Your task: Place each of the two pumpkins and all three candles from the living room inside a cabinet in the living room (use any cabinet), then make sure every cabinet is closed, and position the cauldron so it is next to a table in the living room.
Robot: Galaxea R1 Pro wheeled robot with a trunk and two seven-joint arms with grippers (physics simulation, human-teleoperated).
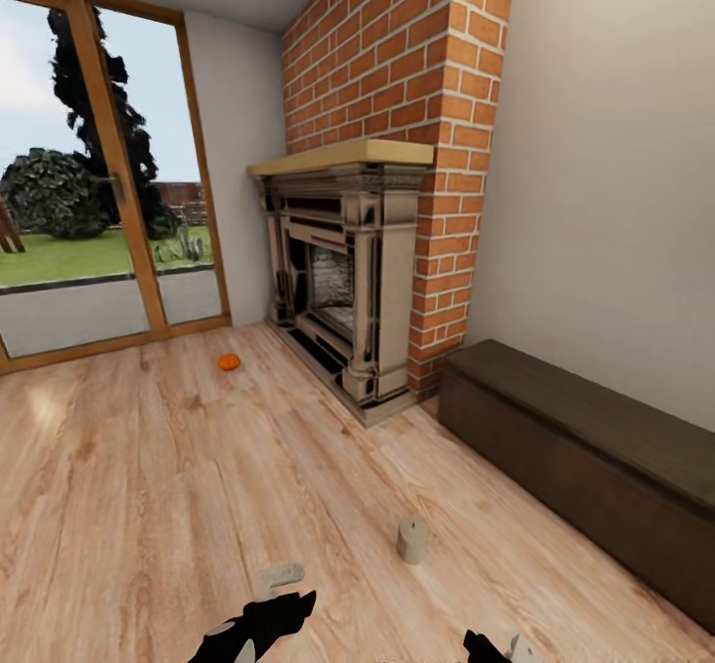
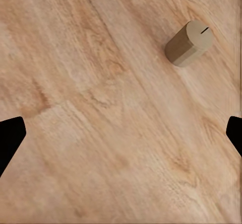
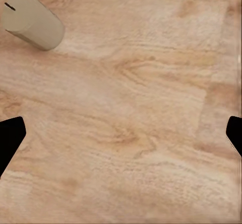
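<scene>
Well, one small round orange pumpkin (image 1: pixel 229 361) sits on the light wood floor (image 1: pixel 149 484), upper left of middle, near the glass door (image 1: pixel 99 177) & cream fireplace (image 1: pixel 343 276). A short beige candle (image 1: pixel 412 539) stands lower middle. The long dark-brown cabinet (image 1: pixel 586 464) is at right, by the wall. Both wrist cams: black fingers spread wide, holding nothing, w/ the candle on the floor.

We see our left arm (image 1: pixel 260 623) low at the bottom of the head view, black with grey patches, its gripper (image 2: pixel 121 133) spread wide, fingertips (image 2: pixel 10 138) at the frame's edges. Our right arm (image 1: pixel 497 649) barely peeks in; its gripper (image 3: pixel 121 133) is spread wide too
</scene>
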